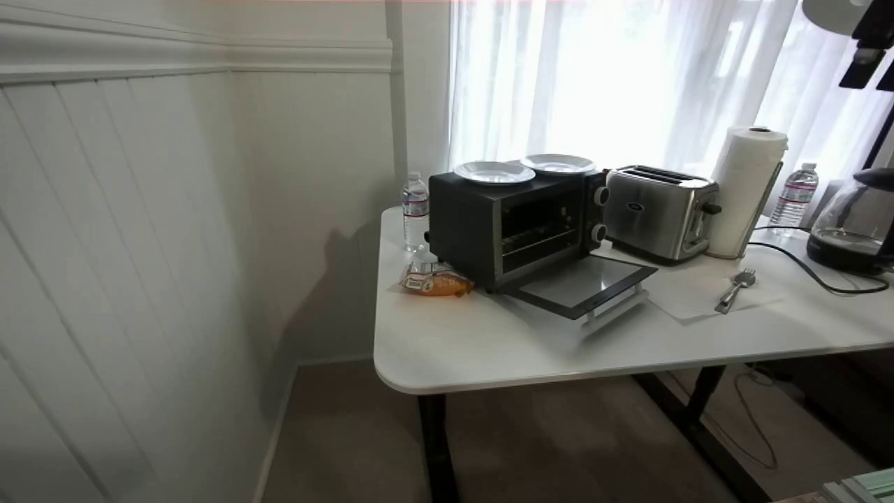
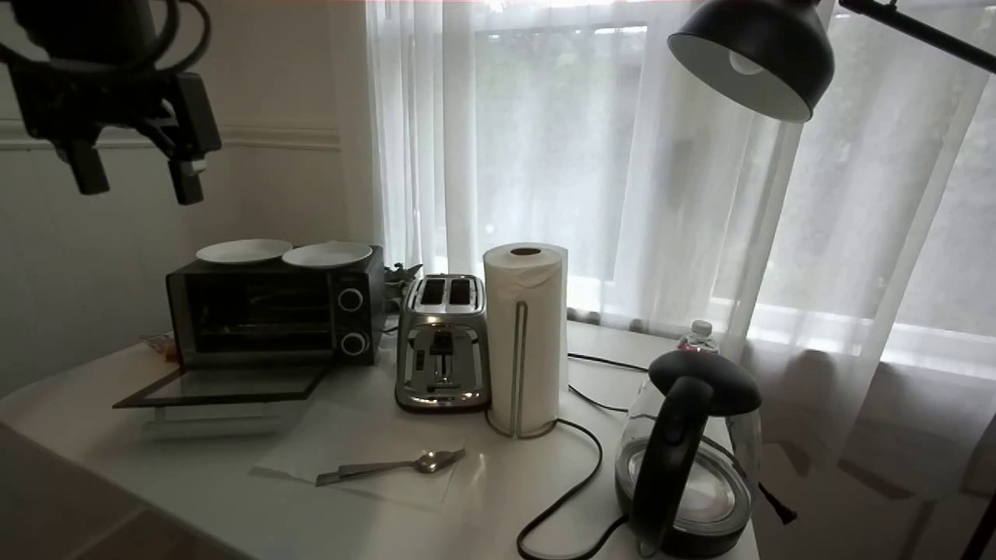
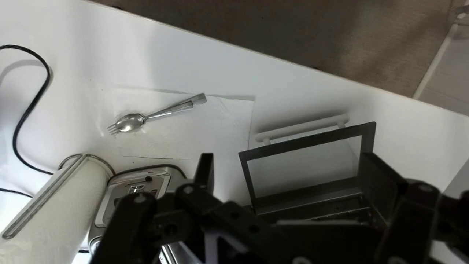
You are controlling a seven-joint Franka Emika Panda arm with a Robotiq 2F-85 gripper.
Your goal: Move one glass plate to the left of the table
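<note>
A black robot arm (image 2: 85, 27) hung in the upper left corner of an exterior view, cut off by the frame edge, its wrist end nearly upright with a slight tilt. Its black two-fingered gripper (image 2: 140, 187) pointed downward in mid-air, well above a large white rectangular table (image 1: 454, 342) with rounded corners. The grasp was released: in the wrist view the two fingers (image 3: 377, 179) entered from the bottom edge, spread wide apart.

A shallow, round, pale glass plate (image 1: 493, 173) and a matching second glass plate (image 1: 559, 164) rested side by side on top of a black box-shaped toaster oven (image 1: 461, 223), lower than the gripper and apart from it. Whether their rims touched could not be told. The oven's black-framed glass door (image 1: 580, 283) was folded down in front.

Beside the oven, toward a white panelled wall (image 1: 140, 244), were a clear plastic water bottle (image 1: 415, 216) and an orange-and-clear plastic packet (image 1: 438, 281). On its other side stood a silver metal toaster (image 2: 443, 350), with a white paper towel roll (image 2: 545, 350) just next to it. A stacked metal fork and spoon (image 3: 132, 121) lay on a thin white sheet (image 3: 216, 135) in front of the toaster.
</note>
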